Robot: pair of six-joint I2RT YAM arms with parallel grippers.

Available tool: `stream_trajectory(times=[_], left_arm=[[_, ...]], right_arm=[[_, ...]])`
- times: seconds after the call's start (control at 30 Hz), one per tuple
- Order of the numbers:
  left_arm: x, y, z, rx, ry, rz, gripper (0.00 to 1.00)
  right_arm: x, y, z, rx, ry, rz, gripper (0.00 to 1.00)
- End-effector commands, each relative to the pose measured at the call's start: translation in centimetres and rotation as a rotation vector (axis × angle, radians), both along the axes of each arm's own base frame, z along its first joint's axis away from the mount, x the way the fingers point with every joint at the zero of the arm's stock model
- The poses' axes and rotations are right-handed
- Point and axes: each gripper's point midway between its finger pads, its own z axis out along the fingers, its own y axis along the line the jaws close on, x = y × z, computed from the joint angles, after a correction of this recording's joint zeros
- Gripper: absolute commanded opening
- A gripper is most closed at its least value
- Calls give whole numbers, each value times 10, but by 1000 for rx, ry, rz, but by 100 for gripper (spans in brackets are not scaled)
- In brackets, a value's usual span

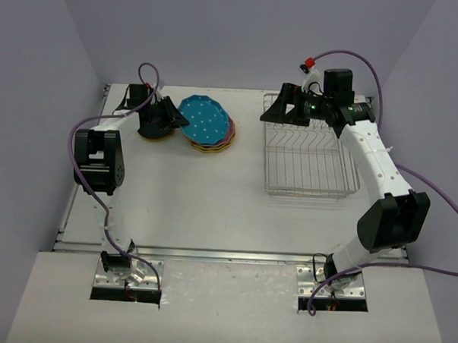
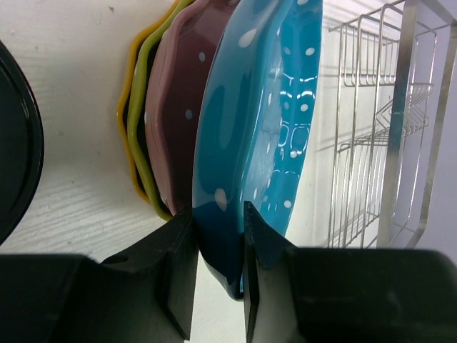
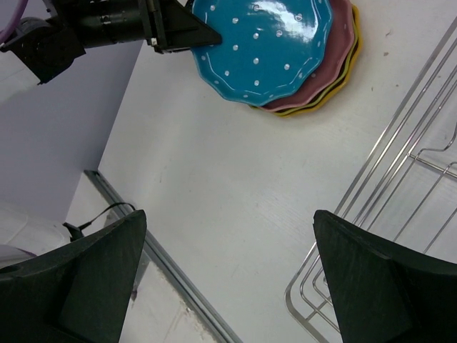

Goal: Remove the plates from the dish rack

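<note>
The left gripper [image 2: 220, 236] pinches the rim of the teal plate [image 2: 250, 143] between its 2 fingers. This plate rests on top of a stack [image 3: 335, 64] of pink, lime green and yellow plates on the table [image 1: 198, 193], left of the dish rack [image 1: 309, 163]. The right gripper [image 3: 232, 243] hovers at the rack's far-left corner, fingers spread wide.

The plates [image 1: 209, 130] are lying stacked flat on the far left-centre of the table. The teal plate [image 1: 202, 119], white-dotted with a wavy rim, is sitting on top, shifted slightly left of the ones below. The pink plate [image 2: 182, 107] is lying directly under it, then the lime green plate [image 2: 143, 125], then the yellow plate [image 2: 127, 114] at the bottom. A black plate [image 2: 16, 143] is lying just left of the stack. The dish rack [image 1: 309, 163], of silver wire, is sitting on the right, well apart from the stack.
</note>
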Motion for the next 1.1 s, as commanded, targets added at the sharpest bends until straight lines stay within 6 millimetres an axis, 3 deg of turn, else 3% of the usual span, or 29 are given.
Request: stream_trajectory(times=[0.0, 0.3, 0.4, 0.5, 0.53, 0.77, 0.8, 0.87, 0.97, 1.07], left_arm=[[23, -16, 46, -48, -169, -77, 0], [25, -28, 27, -57, -126, -101, 3], [26, -25, 23, -42, -118, -91, 26], [27, -21, 28, -13, -125, -76, 42], [28, -17, 29, 11, -129, -58, 44], [27, 4, 73, 174, -226, 2, 64], [26, 10, 84, 236, -244, 24, 71], [31, 41, 103, 425, -281, 125, 76], [19, 50, 132, 619, -324, 188, 88], [3, 52, 162, 704, -356, 197, 97]], right_arm=[[5, -2, 21, -4, -76, -4, 99], [6, -2, 16, -6, -62, -2, 99], [5, -2, 16, -12, -64, -2, 99], [5, -3, 16, -16, -69, -3, 99], [5, -3, 17, -17, -69, -4, 99], [6, -11, 17, -60, -100, -29, 99], [8, -16, 17, -89, -115, -54, 99], [10, -28, 16, -150, -132, -103, 99], [18, -55, 9, -268, -147, -209, 99], [16, -79, 6, -335, -157, -299, 99]])
